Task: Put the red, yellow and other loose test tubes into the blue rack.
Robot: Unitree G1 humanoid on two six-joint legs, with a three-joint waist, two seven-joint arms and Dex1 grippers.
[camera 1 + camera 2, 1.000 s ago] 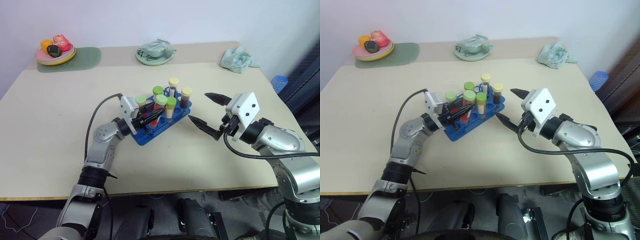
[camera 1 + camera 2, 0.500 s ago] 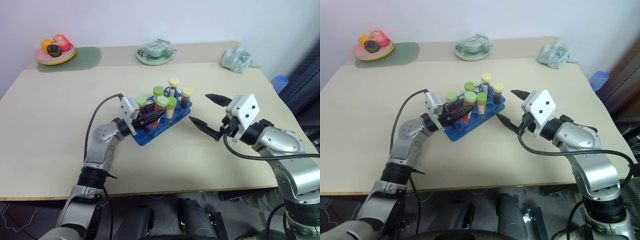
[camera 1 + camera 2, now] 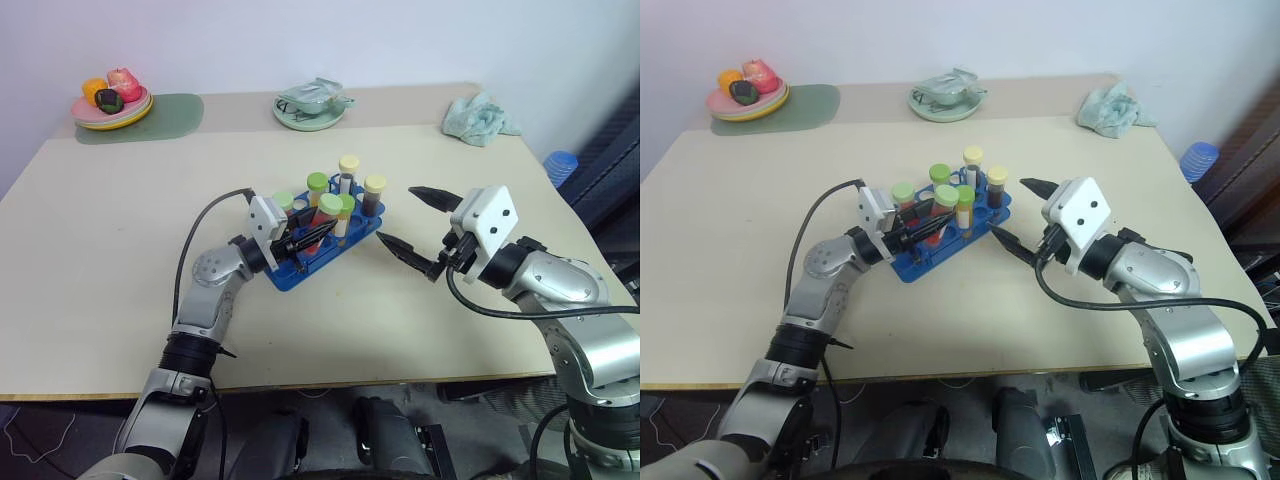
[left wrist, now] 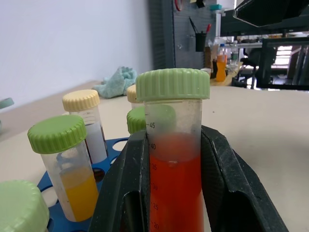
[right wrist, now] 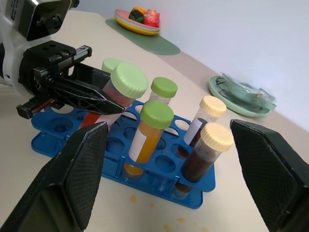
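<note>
In the left eye view, the left gripper (image 3: 312, 237) pinches the green-capped clear plastic tube of pinkish-red liquid (image 3: 324, 215), tilted over the bright blue plastic rack (image 3: 300, 268) on the tabletop (image 3: 100, 250). The right gripper (image 3: 418, 225) stands spread beside the rack. In the right wrist view, the yellow-orange tube (image 5: 147, 130) and dark brown tube (image 5: 200, 154) stand in the rack.

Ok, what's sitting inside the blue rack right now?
The blue rack holds a yellow-orange tube, a dark brown tube and other capped tubes. The left claw grips the red tube over it; whether its bottom is seated in a hole is hidden.
</note>
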